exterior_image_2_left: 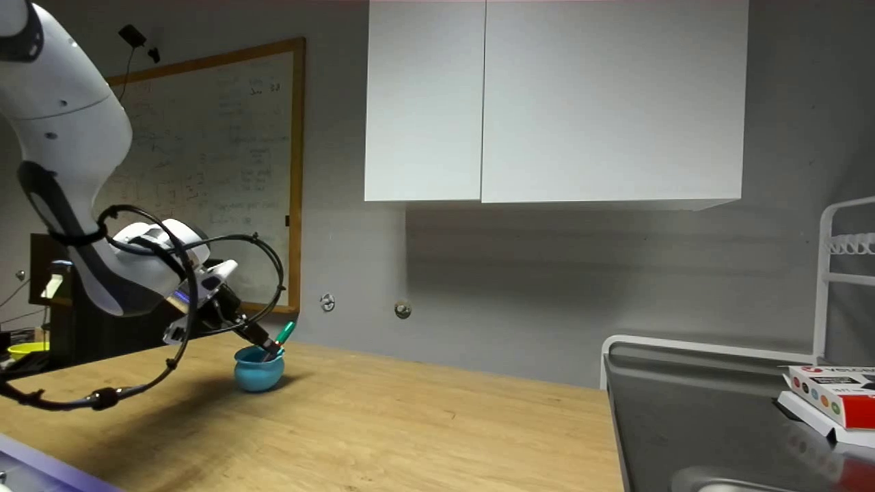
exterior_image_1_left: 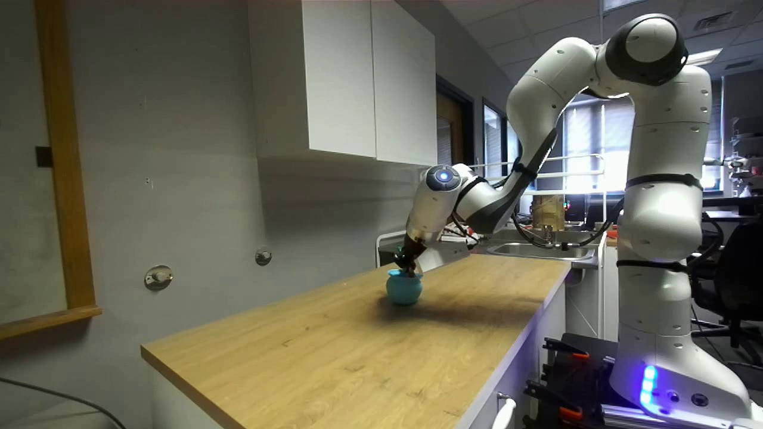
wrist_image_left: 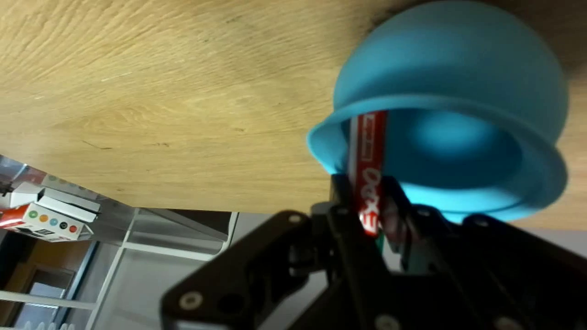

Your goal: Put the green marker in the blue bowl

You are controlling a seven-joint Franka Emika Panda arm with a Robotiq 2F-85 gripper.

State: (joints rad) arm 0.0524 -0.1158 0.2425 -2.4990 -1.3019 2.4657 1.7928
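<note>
Green marker (wrist_image_left: 368, 142) is clamped in the gripper (wrist_image_left: 367, 181), tilted; red-and-white lower part is held inside the blue bowl (wrist_image_left: 458, 59), green end (exterior_image_2_left: 285, 333) is seen above the rim in an exterior view. Bowl is seated upright on the worktop (exterior_image_2_left: 437, 417).

Marker (wrist_image_left: 369, 156) with lower end hidden in the bowl (wrist_image_left: 451, 64), gripper (wrist_image_left: 368, 185) cut off by the wrist view's bottom edge, whiteboard (exterior_image_2_left: 272, 219) with writing (exterior_image_2_left: 256, 176) too small to read, box (exterior_image_2_left: 830, 393) cut off in an exterior view
</note>
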